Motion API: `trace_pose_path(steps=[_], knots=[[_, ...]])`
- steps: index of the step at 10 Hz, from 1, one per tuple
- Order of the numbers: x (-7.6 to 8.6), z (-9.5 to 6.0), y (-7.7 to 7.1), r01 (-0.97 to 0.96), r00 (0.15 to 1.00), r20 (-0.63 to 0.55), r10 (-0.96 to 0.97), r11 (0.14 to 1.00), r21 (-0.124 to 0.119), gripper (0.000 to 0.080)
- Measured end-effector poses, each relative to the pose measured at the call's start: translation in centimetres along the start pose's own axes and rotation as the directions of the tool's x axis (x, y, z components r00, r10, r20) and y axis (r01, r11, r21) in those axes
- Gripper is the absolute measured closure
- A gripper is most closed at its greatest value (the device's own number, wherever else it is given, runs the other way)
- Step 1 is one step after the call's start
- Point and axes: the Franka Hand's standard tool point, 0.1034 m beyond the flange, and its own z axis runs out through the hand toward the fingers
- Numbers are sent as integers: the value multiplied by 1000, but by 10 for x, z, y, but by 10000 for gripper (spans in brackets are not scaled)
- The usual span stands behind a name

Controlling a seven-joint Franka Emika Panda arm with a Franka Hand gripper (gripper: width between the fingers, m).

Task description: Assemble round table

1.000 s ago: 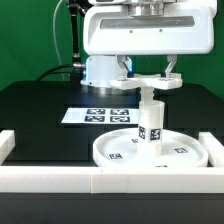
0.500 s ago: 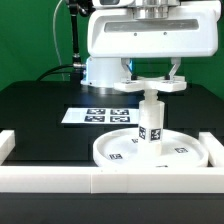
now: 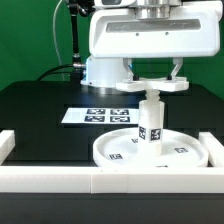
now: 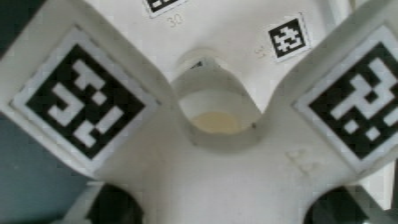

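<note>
A white round disc (image 3: pixel 118 152) lies on the black table (image 3: pixel 40 110), just behind a long white rail (image 3: pixel 60 180). A short tagged post (image 3: pixel 150 122) stands upright at the disc's middle. A cross (image 3: pixel 152 86) is held just above the post. The gripper (image 3: pixel 152 72) hangs straight above, its fingers clamped on the cross. The marker board (image 3: pixel 100 115) lies behind the disc.

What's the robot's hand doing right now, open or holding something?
Hand: looks closed on the cross-shaped piece, with a finger on either side of it, just above the post.
</note>
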Motion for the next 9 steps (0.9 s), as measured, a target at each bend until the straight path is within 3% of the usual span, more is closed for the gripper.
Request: trace_pose_path(steps=[4,9], knots=[[-14,2,5,-5,1000,19,5,1000,-2,359],[-13,16,7,6,1000,24,-6,1000,-14,359]])
